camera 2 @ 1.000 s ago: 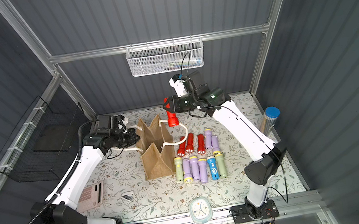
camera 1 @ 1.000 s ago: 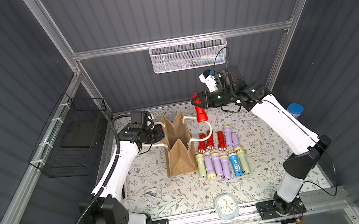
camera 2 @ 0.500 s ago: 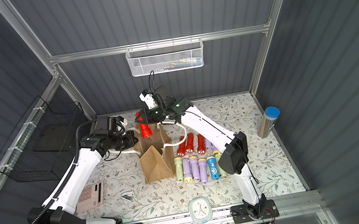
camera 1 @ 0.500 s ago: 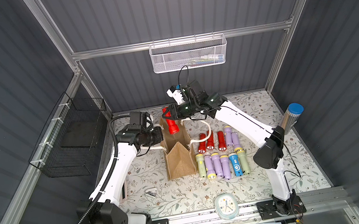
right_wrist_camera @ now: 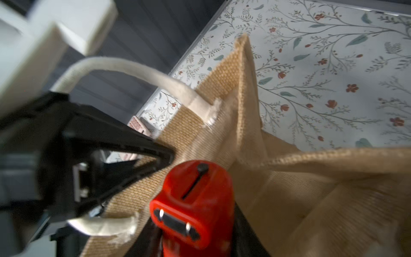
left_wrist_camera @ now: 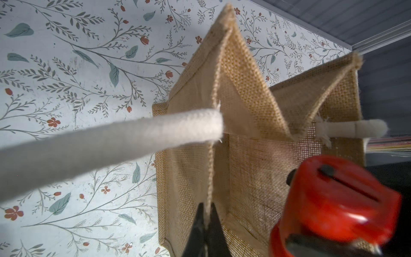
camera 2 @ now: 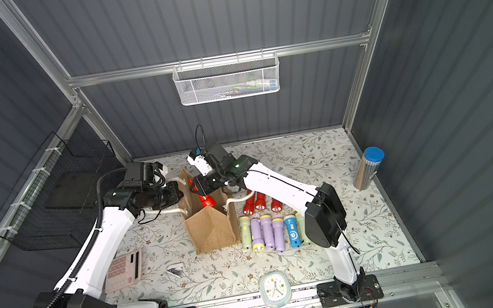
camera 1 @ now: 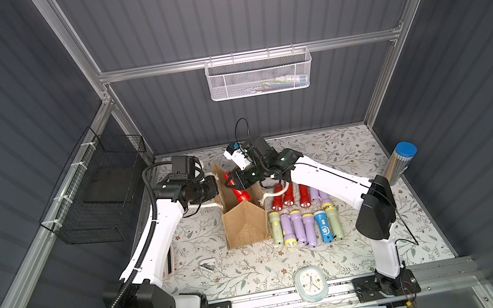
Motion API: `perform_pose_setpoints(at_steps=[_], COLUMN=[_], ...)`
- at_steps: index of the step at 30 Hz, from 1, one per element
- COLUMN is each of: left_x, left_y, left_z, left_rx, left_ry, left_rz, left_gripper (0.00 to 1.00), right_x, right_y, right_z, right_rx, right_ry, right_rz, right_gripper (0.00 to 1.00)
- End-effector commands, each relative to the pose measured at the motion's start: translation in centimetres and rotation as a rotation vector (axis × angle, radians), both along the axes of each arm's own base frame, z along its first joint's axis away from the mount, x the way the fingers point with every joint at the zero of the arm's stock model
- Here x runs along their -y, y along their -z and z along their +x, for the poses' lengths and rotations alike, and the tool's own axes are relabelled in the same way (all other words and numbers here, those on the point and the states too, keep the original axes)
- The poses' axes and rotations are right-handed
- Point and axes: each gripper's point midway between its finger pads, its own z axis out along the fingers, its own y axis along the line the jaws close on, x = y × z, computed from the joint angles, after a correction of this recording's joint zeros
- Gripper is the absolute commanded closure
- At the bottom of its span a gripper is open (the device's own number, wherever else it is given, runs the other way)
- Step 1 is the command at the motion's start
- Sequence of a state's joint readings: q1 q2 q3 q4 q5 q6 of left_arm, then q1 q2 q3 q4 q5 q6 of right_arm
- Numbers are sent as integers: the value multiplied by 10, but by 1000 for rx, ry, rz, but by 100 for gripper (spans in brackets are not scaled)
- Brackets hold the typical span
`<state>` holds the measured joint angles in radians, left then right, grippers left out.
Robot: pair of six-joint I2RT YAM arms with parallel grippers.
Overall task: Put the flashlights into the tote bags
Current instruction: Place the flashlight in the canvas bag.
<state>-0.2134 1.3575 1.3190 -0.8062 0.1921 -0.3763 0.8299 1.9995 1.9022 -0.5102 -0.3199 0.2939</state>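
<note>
four red flashlights (camera 1: 288, 199), three lying at 3 o'clock of the bag, one at its open mouth; five lavender flashlights (camera 1: 297, 226), two partly hidden; two pale green flashlights (camera 1: 276, 228); one blue flashlight (camera 1: 324, 227); twelve in all. one tote bag (camera 1: 244, 228) with two rope handles (left_wrist_camera: 111, 142). one each: white mesh basket (camera 1: 260, 75) at 12 o'clock, black wire basket (camera 1: 96, 197) at 9, clock (camera 1: 311, 284) at 6, calculator (camera 2: 123, 269) at 8, silver cylinder (camera 1: 400, 161) at 3.

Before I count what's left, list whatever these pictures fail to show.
- The tote bag's floor: both top views, covered by the red flashlight and right arm.
- The back-row lavender flashlights: both top views, partly under the right arm; count uncertain.
- The white mesh basket's contents: too small, behind mesh.
- The right fingers on the red flashlight: right wrist view, blurred, cut by the frame edge.
</note>
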Motion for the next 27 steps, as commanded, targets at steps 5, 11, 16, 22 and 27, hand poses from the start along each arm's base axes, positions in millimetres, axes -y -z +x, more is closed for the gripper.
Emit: perform_pose_setpoints(at_steps=[5,11,16,22,27], left_x=[1,1,4,12,11], left_y=[-3,-3,-2,0,8], left_z=[2,3,4,4,1], left_rx=[13,15,9,3,-16], left_ry=[-4,-6,6,30,22], left_rz=[-66,-76,-84,-121,-123], left_gripper=[100,100,100,100,100], right_x=[6,7,14,19,26], right_y=[15,49,83,123,145], right_z=[-6,-18,-19,-16,-8], right_rx=[87,15,-55,-130,-146], right_ry=[-89,-149,-140,-127,-81], right_rz=[-104,-198,-297,-412,-508], right_gripper=[100,100,100,100,100])
